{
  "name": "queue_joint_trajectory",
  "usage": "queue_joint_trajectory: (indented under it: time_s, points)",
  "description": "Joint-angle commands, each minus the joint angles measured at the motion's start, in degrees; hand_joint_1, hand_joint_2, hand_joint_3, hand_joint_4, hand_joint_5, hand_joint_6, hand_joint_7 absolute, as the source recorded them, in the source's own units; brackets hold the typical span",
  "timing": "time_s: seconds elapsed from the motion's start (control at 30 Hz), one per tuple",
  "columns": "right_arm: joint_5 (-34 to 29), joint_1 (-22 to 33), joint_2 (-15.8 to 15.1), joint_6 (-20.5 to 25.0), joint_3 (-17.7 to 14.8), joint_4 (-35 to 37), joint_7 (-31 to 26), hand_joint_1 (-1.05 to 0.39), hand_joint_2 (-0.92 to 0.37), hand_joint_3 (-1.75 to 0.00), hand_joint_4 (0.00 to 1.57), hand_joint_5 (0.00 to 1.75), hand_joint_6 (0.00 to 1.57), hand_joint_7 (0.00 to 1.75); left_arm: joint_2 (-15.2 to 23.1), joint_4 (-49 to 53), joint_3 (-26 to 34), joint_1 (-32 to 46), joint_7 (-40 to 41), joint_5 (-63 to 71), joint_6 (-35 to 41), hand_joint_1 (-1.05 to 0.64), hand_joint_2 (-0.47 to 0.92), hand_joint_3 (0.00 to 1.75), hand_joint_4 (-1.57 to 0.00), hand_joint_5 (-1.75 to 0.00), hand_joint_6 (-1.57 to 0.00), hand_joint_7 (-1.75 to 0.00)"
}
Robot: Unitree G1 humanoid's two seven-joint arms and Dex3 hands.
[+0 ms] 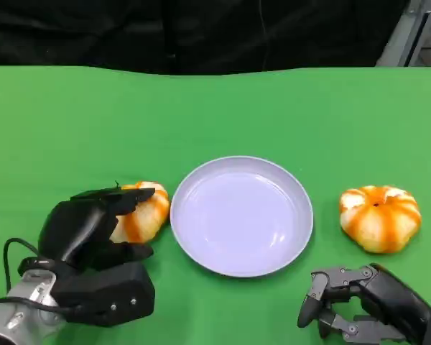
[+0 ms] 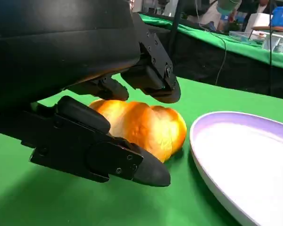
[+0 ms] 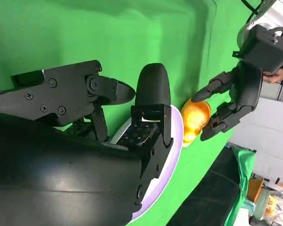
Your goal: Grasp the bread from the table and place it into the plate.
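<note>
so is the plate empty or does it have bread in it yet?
Empty. The plate shows a bare white inside; one bread sits on the table beside it within the left hand, the other bread lies apart.

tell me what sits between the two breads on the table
The white plate lies between the left bread and the right bread, clearest in the head view.

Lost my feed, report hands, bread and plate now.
Left hand closing around left bread, still on table. Right hand closed, idle. Plate bare; second bread beyond it. Path unobstructed.
</note>
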Motion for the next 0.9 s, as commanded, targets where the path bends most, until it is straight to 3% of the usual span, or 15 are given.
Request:
queue_joint_trajectory:
  time_s: [0.03,0.9]
  points:
    - [0.5,0.5,-0.6,-0.4,-0.1,0.1,0.0,-0.04,-0.91,-0.50,0.70,1.57,0.78,1.09,0.7,1.3,-0.1,-1.0,0.6,-0.6,1.0,-0.73,0.92,0.08,-0.53,-0.01,-0.61,0.00]
    - [0.5,0.6,-0.5,-0.6,0.0,-0.3,-0.1,-0.04,-0.91,-0.49,0.70,1.56,0.79,1.08,-1.0,9.0,-1.5,-4.0,2.2,-0.7,1.9,-0.50,0.84,0.00,-0.62,-0.01,-0.64,0.00]
